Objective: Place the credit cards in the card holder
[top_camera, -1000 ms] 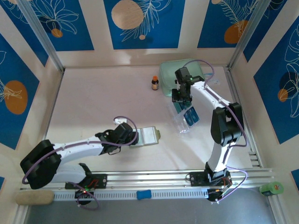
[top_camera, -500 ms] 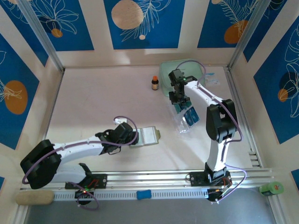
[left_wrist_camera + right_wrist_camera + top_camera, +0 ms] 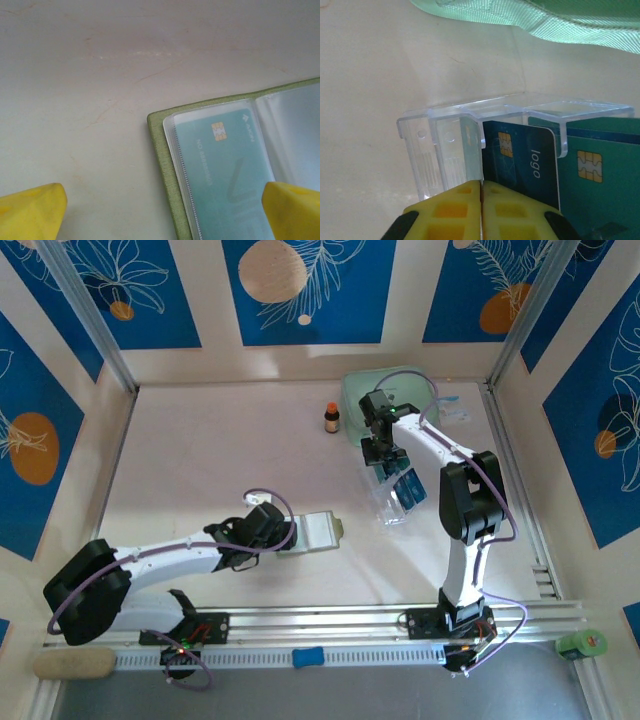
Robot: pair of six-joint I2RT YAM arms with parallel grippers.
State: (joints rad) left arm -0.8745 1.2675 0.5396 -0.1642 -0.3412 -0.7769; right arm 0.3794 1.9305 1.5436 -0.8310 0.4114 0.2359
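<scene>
The card holder [image 3: 318, 531] lies open on the table, olive-green edge [image 3: 165, 165] showing, with one teal credit card [image 3: 225, 165] in its clear pocket. My left gripper [image 3: 280, 534] [image 3: 162, 215] hovers open over its left end, yellow fingertips [image 3: 30, 210] wide apart. More credit cards [image 3: 408, 490] stand in a clear tray [image 3: 392, 508]: a dark blue one [image 3: 520, 160] and a teal one [image 3: 600, 185]. My right gripper [image 3: 385, 455] [image 3: 481, 192] is shut at the tray's far end. Its seam lines up with the dark card's left edge; whether the card is pinched is unclear.
A mint-green zip case [image 3: 360, 398] [image 3: 560, 15] lies just behind the tray at the back right. A small brown bottle [image 3: 332, 419] stands left of it. Open table stretches between the two arms and to the back left.
My right gripper has closed its jaws and stayed over the tray's far end. The left arm and the card holder have not moved.
</scene>
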